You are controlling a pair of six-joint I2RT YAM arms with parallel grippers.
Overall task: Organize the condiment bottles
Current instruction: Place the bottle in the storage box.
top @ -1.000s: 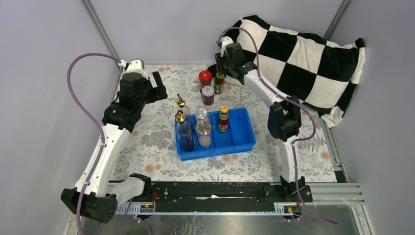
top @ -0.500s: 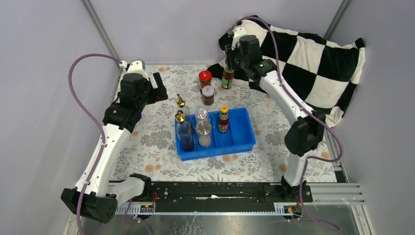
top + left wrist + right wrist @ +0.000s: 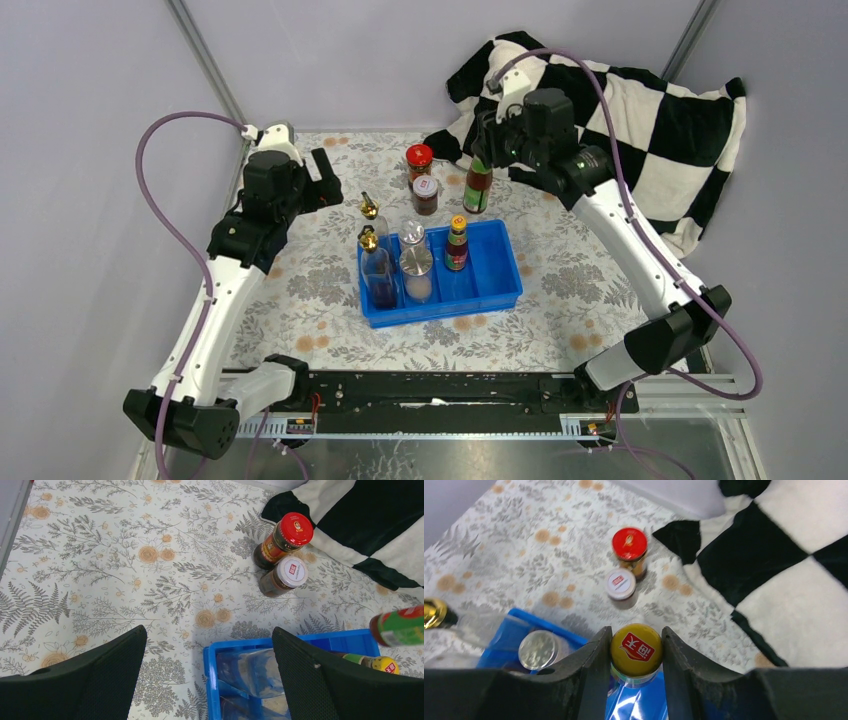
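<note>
top: right arm [image 3: 625, 235] has carried yellow-capped sauce bottle [image 3: 478, 187] from worktop's [image 3: 300, 290] far edge toward blue tray's [image 3: 440, 311] far rim | left wrist: left fingers [image 3: 97, 677] spread apart, empty | right wrist: right fingers [image 3: 589, 672] clamp that bottle's cap

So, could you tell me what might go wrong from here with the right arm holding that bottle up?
The right hand grips the sauce bottle only around its yellow cap, so it may swing or slip. Lowering it into the blue tray could knock the other yellow-capped bottle standing there. The red-lidded jar and the white-topped jar stand close by and might get clipped.
</note>
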